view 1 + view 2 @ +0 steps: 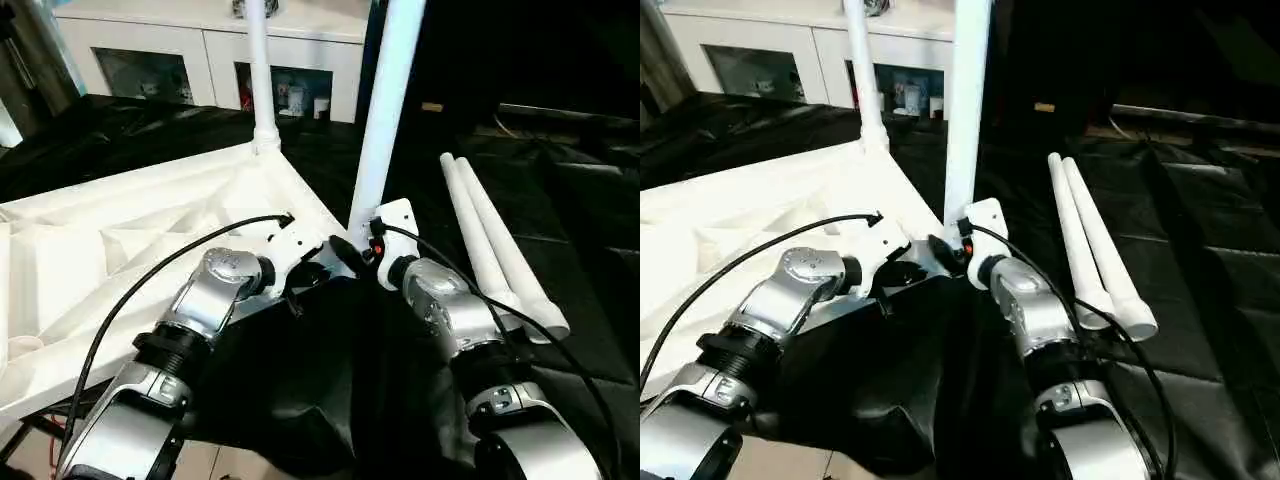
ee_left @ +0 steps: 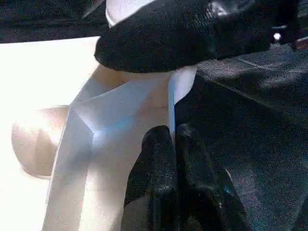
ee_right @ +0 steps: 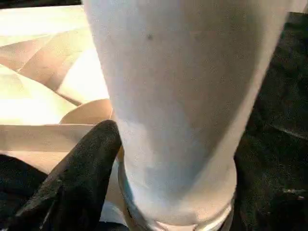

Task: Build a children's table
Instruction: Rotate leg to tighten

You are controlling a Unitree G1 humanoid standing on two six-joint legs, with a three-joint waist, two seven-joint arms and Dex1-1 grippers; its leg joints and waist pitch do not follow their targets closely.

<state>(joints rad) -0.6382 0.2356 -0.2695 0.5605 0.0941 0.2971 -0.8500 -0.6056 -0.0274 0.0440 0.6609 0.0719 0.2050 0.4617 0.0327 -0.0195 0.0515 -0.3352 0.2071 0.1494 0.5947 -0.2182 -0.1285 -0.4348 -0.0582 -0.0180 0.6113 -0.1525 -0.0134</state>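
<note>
Two white tubular legs stand socketed in the upturned white ribbed plastic tabletop. Left tool, fingers nearly closed, pinches the tabletop's rim at its near corner; right tool cups the near leg, grip unclear. It could tip if half-seated. Black sheeting; white cabinet behind.

The white tabletop lies upside down at the left, ribbed underside up. Two white legs stand upright in its corner sockets: one at the far corner, one at the near right corner. Two more white legs lie side by side, touching, on the black sheet to the right.
</note>
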